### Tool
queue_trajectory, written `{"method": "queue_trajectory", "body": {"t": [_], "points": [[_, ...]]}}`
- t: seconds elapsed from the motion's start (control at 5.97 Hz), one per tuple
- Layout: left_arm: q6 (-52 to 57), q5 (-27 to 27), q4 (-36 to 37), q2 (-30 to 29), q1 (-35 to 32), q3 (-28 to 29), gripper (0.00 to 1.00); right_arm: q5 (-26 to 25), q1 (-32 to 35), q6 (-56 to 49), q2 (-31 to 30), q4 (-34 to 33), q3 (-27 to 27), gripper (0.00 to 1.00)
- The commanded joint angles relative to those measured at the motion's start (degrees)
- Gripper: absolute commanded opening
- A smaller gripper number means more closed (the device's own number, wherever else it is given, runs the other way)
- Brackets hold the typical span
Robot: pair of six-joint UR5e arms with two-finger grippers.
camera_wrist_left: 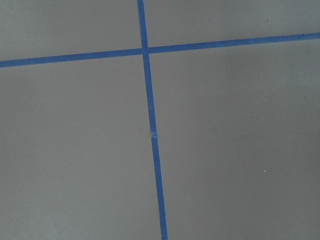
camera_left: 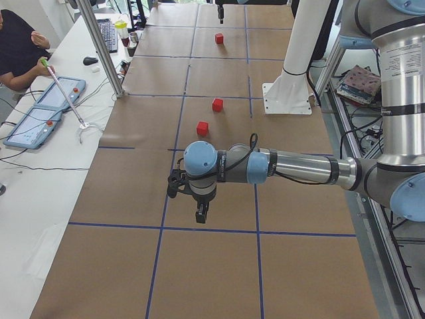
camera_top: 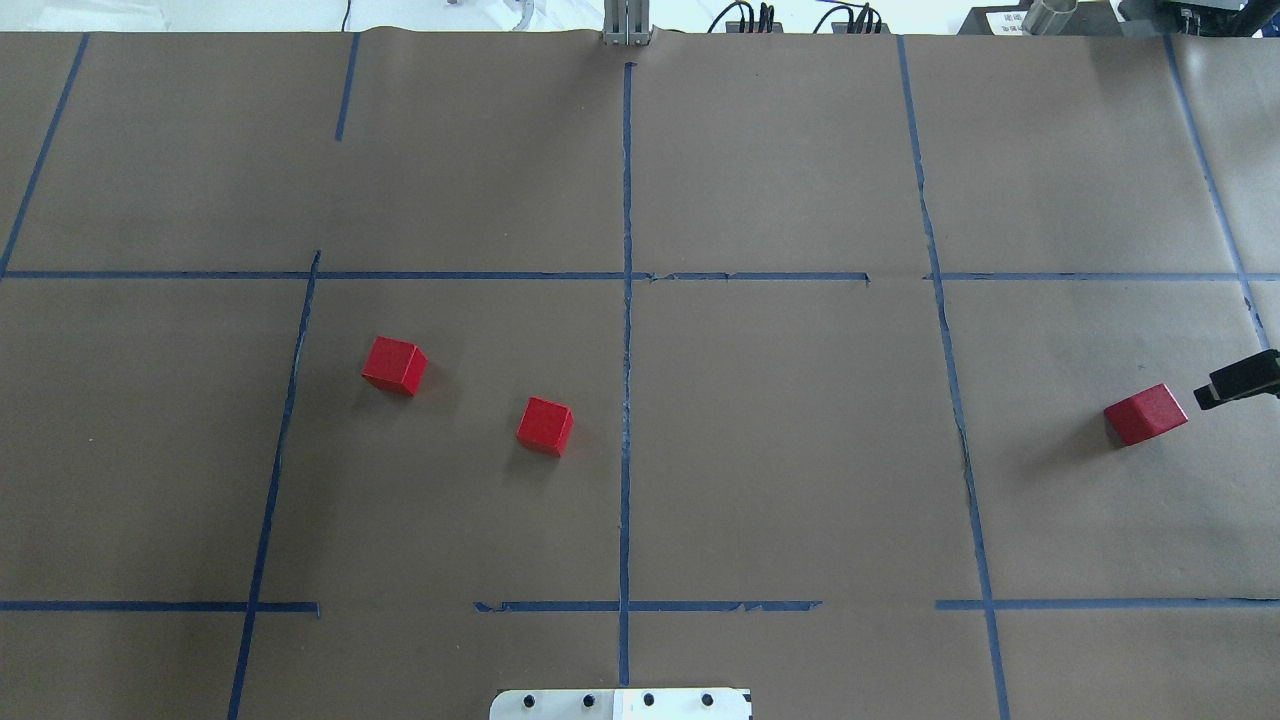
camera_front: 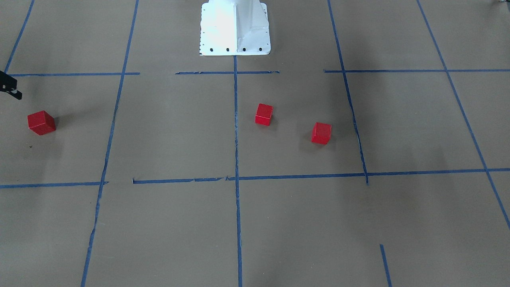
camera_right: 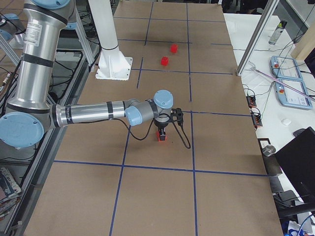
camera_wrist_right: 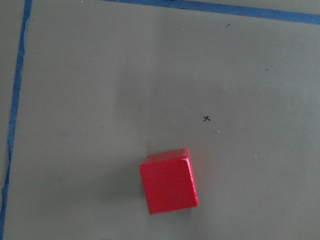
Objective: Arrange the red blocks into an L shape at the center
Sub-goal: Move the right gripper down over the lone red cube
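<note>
Hanging the right gripper [camera_top: 1225, 385] beside a lone red block [camera_top: 1146, 414]; two more sitting left of centre.
Sitting flat on the brown paper [camera_top: 800, 450] as cubes, with no long side; lying slightly skewed to the blue tape lines [camera_top: 627, 400], corners pointing off the grid; resting the middle block [camera_top: 545, 426] just left of the centre line, the left block [camera_top: 394, 365] near it but not touching, the lone red block well apart on the robot's right; showing only a black tip of the right gripper at the picture edge, so cannot tell how wide it stands; hovering the left gripper [camera_left: 200, 216] above bare paper, seen from the side alone, so cannot tell there either.
</note>
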Motion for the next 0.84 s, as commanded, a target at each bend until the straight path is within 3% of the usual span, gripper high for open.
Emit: {"method": "queue_trajectory", "body": {"t": [0.0, 0.34, 0.67], "points": [[0.0, 0.1, 0.0, 0.0, 0.1, 0.3, 1.0, -5.0, -6.7, 6.6, 0.2, 5.3, -1.1, 0.99], [0.1, 0.0, 0.0, 0.0, 0.0, 0.1, 1.0, -9.3, -8.8, 3.2, 0.2, 5.3, -2.5, 0.97], [0.1, 0.0, 0.0, 0.0, 0.0, 0.0, 1.0, -9.0, -8.9, -3.9, 2.3, 5.4, -6.2, 0.98]]}}
